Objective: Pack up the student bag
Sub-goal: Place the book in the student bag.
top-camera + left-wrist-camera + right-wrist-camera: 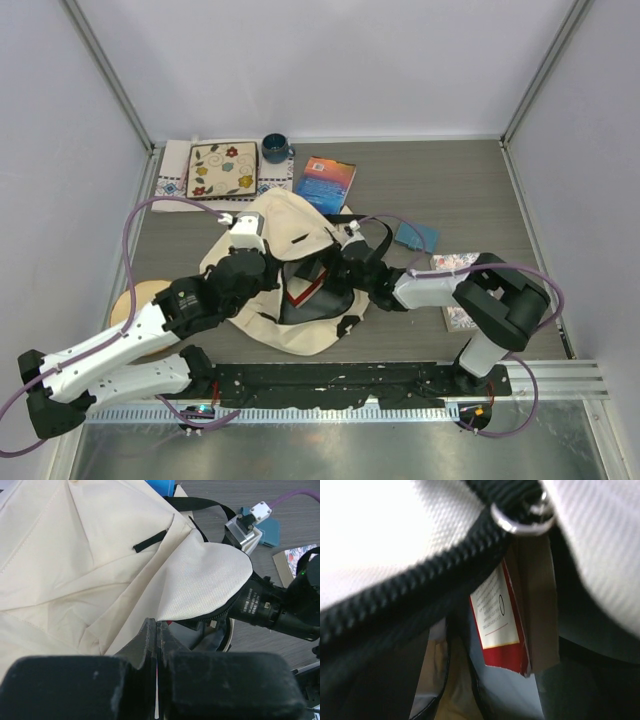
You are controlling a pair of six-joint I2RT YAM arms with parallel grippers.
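Top external view: student bag (pixel 290 225) mid table (pixel 470 190), mouth open | left gripper (pixel 156 630) pinched shut on its opening edge | right gripper (pixel 347 266) at the mouth, jaw width cannot be told | risk: pinch slips, flap drops; zipper (pixel 395 610) snags gripper, dragging red-and-white booklet (pixel 502 625) out.

Student bag (pixel 290 215) lies mid-table just ahead of the arm bases, its opening toward the near edge with a booklet (pixel 502 625) inside; left gripper (pixel 245 262) at the bag's left side, right gripper (pixel 345 262) at the right of the opening. Behind the bag: mat (pixel 222 170) at left, mug (pixel 276 148) just beside its back right corner, book (pixel 325 183) right of the mug. Right of the bag a small pad (pixel 415 236), nearer and further right a second book (pixel 452 263) partly under the right arm; round board (pixel 130 298) left of the bag, partly under the left arm.
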